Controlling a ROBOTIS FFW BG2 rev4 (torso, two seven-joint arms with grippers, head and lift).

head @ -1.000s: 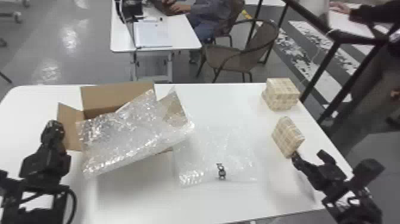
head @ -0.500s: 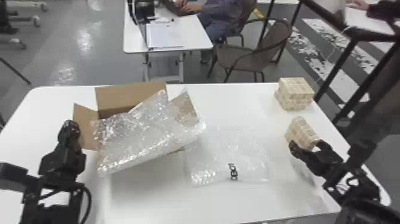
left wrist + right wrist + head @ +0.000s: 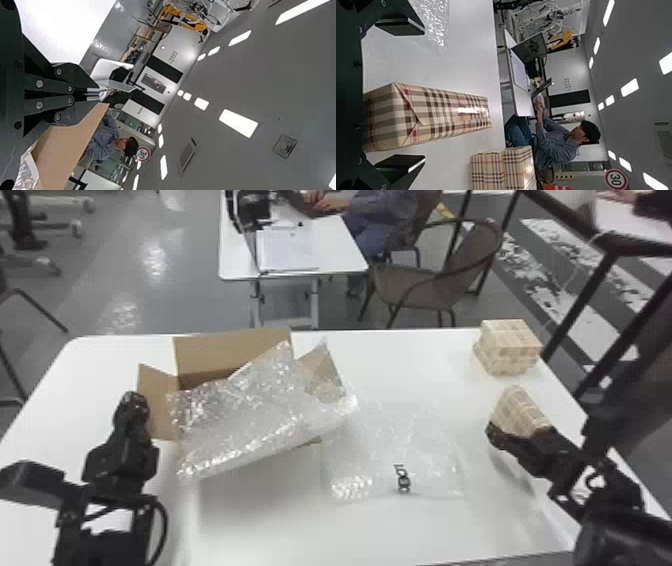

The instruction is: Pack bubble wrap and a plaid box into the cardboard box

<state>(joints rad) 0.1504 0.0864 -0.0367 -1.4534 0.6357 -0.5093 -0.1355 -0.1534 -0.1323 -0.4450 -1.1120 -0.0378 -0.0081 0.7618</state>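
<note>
In my head view, the white table stretches across the middle and lower frame. The cardboard box sits left of centre, flaps up, with bubble wrap draped over its opening and its near side. A second clear sheet lies flat at centre right, dark print on it. The plaid box is at the right, by my right gripper, and more plaid parcels stand near the table's far corner, upper right. My left gripper is just beside the carton's flap, left of centre. Beyond the table I see a white desk with papers at top centre, a brown chair right of it, shiny grey floor at upper left and dark railings at upper right.

Through my left wrist view, the fingers are drawn together beside a cardboard flap; ceiling lights and an orange machine show in the room.

In my right wrist view, the fingers stand wide, with the plaid box between them. The plaid parcels are near it on the tabletop, and a round red-rimmed sign is in the room beyond.
</note>
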